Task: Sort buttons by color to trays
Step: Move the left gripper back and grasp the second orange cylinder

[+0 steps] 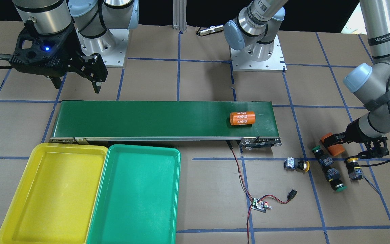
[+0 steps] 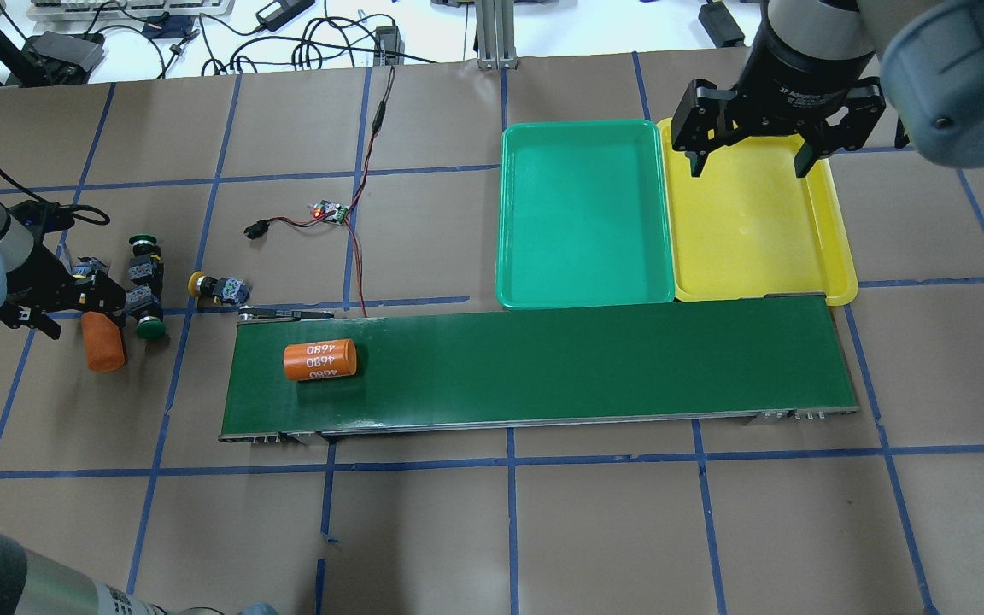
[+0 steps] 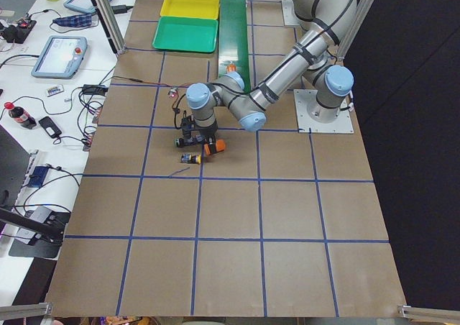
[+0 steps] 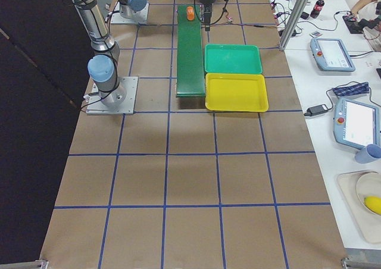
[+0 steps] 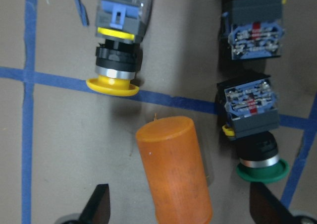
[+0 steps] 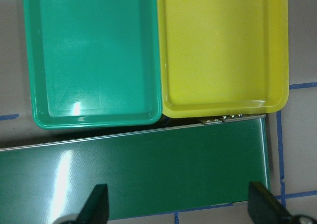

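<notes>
Four buttons lie on the table past the conveyor's end: a yellow one, two green ones end to end, and a second yellow one. My left gripper is open and low over them. In the left wrist view its fingers stand on either side of a plain orange cylinder, with a yellow button and a green button just beyond. My right gripper is open and empty above the yellow tray. The green tray lies next to the yellow one. Both trays are empty.
A dark green conveyor belt runs along the table's middle and carries an orange cylinder printed "4680" near its left end. A small circuit board with red wires lies beyond the belt. Blue tape lines cross the brown table.
</notes>
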Tool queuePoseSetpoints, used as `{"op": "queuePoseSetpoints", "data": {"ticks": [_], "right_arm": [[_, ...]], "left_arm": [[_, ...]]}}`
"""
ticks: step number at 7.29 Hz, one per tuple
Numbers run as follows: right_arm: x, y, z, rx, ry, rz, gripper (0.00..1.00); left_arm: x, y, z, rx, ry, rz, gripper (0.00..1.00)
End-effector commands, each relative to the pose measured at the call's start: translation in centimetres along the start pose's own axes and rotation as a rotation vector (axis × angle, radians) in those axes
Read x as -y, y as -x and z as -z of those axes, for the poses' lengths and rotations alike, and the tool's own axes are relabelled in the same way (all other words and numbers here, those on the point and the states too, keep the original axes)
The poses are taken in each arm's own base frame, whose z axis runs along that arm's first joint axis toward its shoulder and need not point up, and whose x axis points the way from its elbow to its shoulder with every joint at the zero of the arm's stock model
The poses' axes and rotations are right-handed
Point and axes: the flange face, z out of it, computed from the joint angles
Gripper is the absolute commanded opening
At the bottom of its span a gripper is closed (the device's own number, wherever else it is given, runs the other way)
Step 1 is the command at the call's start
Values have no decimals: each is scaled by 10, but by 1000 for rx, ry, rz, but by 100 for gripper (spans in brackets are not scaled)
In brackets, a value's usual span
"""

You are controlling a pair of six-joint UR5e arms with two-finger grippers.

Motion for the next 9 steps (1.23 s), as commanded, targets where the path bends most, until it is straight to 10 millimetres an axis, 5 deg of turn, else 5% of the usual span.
{"op": "queuePoseSetpoints", "data": {"ticks": [1, 2, 3, 6, 8, 9], "right_arm": [[0, 0, -1, 0, 2, -1, 100], [-1, 0, 0, 0, 1, -1, 100], [0, 0, -1, 0, 2, -1, 100], [0, 0, -2, -1, 4, -1, 100], [0, 0, -2, -1, 4, -1, 100], [0, 0, -2, -1, 4, -1, 100]], "left_arm": [[5, 2, -7, 8, -17, -4, 55], [4, 1, -10, 4, -12, -6, 9], [4, 1, -8, 5, -15, -6, 0], [6, -14, 50, 40, -86, -34, 0], [4, -81, 120, 39, -41, -141, 0], [-8, -114, 140, 22, -19, -141, 0]]}}
